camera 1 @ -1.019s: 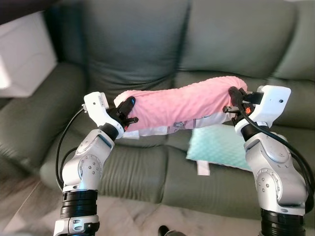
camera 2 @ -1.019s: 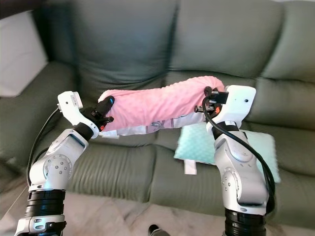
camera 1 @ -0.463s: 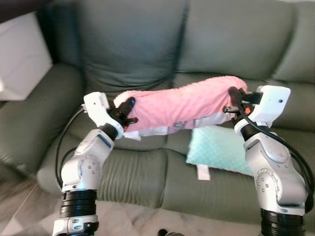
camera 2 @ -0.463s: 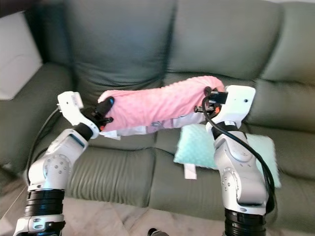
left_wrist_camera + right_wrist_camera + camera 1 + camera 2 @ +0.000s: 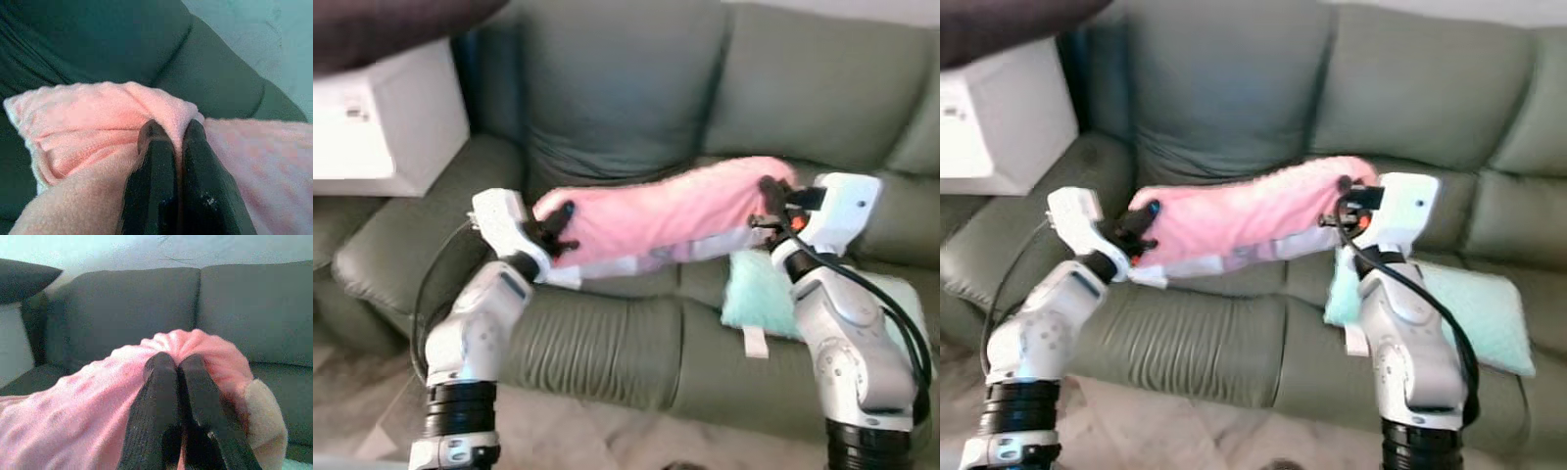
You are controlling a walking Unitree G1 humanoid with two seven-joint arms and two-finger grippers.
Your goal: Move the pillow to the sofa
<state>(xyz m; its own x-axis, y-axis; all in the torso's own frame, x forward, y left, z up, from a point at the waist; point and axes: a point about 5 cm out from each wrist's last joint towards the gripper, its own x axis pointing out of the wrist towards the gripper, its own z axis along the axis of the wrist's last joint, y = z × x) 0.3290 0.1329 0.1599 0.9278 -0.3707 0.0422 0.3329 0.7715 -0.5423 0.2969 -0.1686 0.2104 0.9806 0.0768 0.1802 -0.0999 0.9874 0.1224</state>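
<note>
A long pink pillow [image 5: 656, 211] hangs stretched between my two grippers, above the front of the dark green sofa [image 5: 626, 88]. My left gripper [image 5: 558, 223] is shut on the pillow's left end; its fingers [image 5: 156, 166] pinch a fold of pink fabric. At the pillow's other end my right gripper [image 5: 769, 201] is shut too, with its fingers [image 5: 161, 401] clamped on the fuzzy cover. The pillow sags slightly, with a white patterned underside [image 5: 636, 262] showing.
A mint green pillow [image 5: 1469, 313] lies on the sofa's middle seat, partly behind my right arm. A white box-like unit [image 5: 382, 122] stands beside the left armrest [image 5: 401, 235]. The sofa's left seat cushion is bare. Pale floor lies below.
The camera has shifted, so the sofa sits further right and the white unit shows more. Both grippers still hold the pillow the same way.
</note>
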